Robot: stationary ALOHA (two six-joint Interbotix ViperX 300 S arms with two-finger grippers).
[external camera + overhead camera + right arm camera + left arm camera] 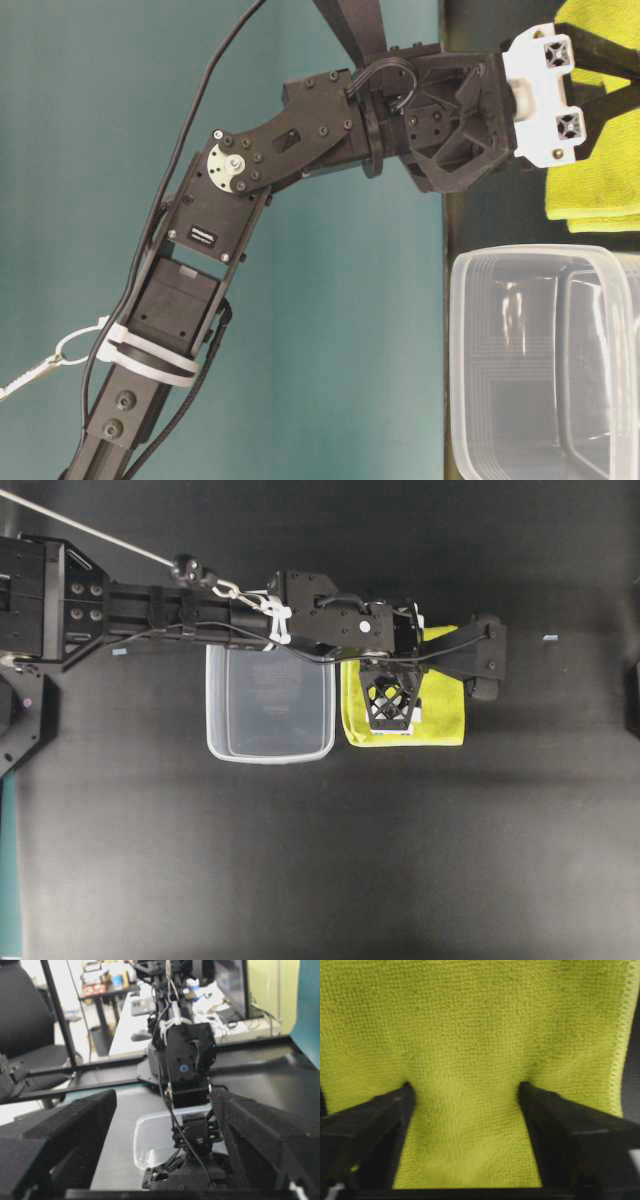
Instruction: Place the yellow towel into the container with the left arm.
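The yellow towel point(440, 725) lies flat on the black table, right beside the container point(270, 757), a clear plastic tub with nothing in it. My left gripper point(432, 680) points down onto the towel. In the left wrist view, the left gripper point(466, 1087) has its jaws apart and both tips pressed into the yellow towel point(470, 1020), which puckers between them. From table level the towel point(600, 180) lies just beyond the container point(470, 300). My right gripper point(164, 1094) stands open and holds nothing, looking toward the left arm and the container point(150, 1140).
The left arm point(200, 610) stretches across the table above the tub's far rim. A white cord point(90, 530) runs to it from the upper left. A small pale scrap point(549, 637) lies on the table right of the towel.
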